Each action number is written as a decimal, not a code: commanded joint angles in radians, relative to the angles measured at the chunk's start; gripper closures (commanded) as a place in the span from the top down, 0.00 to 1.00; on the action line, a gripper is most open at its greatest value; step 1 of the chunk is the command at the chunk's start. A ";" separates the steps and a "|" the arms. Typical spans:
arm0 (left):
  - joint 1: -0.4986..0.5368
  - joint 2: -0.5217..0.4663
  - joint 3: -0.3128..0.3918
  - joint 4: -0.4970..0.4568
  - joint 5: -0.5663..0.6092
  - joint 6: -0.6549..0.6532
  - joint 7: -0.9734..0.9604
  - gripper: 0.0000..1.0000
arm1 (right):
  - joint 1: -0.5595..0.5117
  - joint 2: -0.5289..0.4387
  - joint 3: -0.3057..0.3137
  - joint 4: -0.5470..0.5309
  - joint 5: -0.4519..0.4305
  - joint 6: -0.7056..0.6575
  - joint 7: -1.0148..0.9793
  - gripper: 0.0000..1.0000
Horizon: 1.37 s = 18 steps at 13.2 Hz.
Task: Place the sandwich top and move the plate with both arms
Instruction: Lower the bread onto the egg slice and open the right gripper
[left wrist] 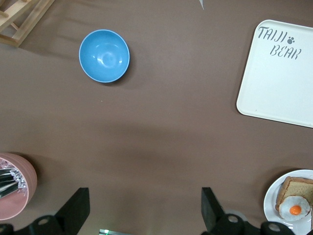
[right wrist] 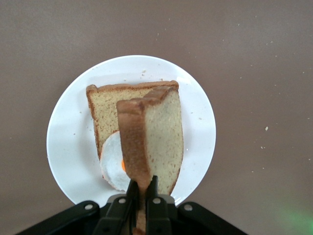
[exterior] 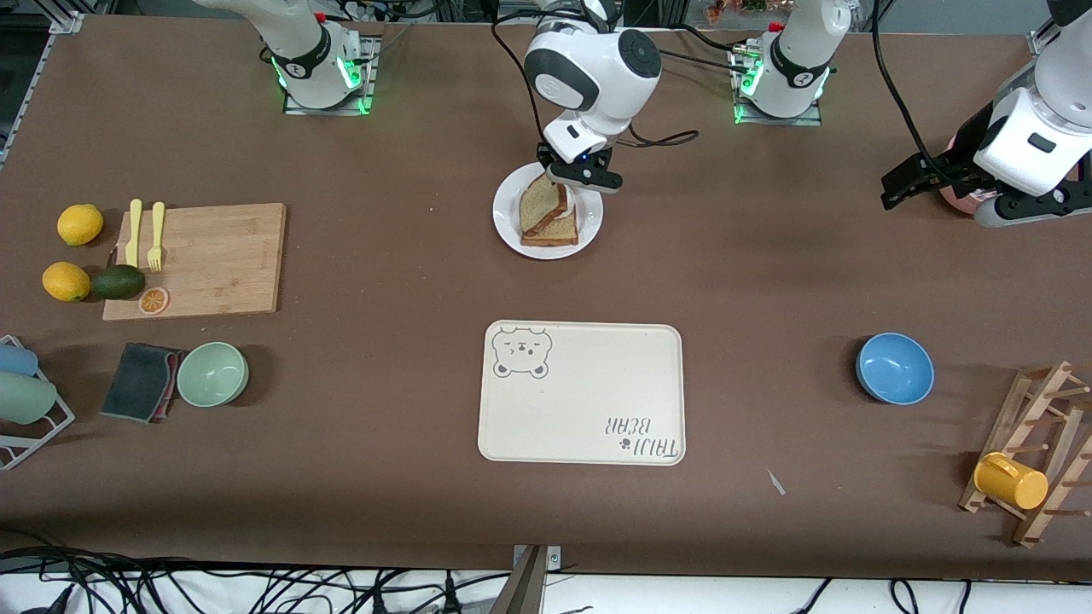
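Right gripper (exterior: 583,171) clamped on the bread slice (exterior: 543,205) — held on edge, tilted, over the plate (exterior: 507,223). Plate sits mid-table, farther from the front camera than the bear tray (exterior: 583,393); on it, a second slice (right wrist: 108,105) with a fried egg (right wrist: 112,166). Left gripper (exterior: 909,182) released, jaws wide — waits over the table (exterior: 384,256) at the left arm's end, near the pink container.

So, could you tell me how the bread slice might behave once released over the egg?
The sandwich top hangs unbent from the shut right end effector, so probably stiff and light. Held tilted above the egg slice, it may land askew.
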State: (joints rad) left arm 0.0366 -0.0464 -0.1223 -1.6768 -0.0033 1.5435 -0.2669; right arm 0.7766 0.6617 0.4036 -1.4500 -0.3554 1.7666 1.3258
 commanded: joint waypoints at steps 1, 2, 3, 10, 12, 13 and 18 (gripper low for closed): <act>-0.001 -0.004 -0.017 0.026 0.003 -0.013 -0.003 1.00 | 0.004 -0.034 0.004 -0.006 -0.017 -0.039 0.038 0.00; -0.004 -0.004 -0.022 0.028 0.002 -0.013 -0.003 1.00 | 0.004 -0.046 0.004 -0.009 -0.019 -0.039 0.043 0.00; -0.004 -0.006 -0.036 0.031 -0.001 -0.013 -0.003 1.00 | 0.003 -0.053 0.004 -0.025 -0.019 -0.041 0.046 0.00; -0.006 -0.035 -0.054 0.011 -0.007 -0.016 -0.005 1.00 | 0.003 -0.008 0.001 -0.064 -0.017 0.000 0.073 0.16; 0.014 -0.046 -0.065 0.005 -0.004 -0.058 -0.003 1.00 | 0.003 -0.019 -0.017 -0.055 0.048 0.022 0.088 0.69; 0.035 -0.044 -0.065 -0.004 -0.006 -0.037 -0.003 1.00 | 0.003 -0.045 -0.032 -0.055 0.088 0.046 0.095 0.89; 0.048 -0.018 -0.048 -0.006 0.005 0.014 -0.003 1.00 | -0.118 -0.255 -0.042 -0.159 0.160 0.085 -0.030 1.00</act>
State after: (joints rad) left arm 0.0724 -0.0625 -0.1718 -1.6749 -0.0033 1.5515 -0.2682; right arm 0.7448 0.5444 0.3621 -1.4966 -0.2565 1.8229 1.3785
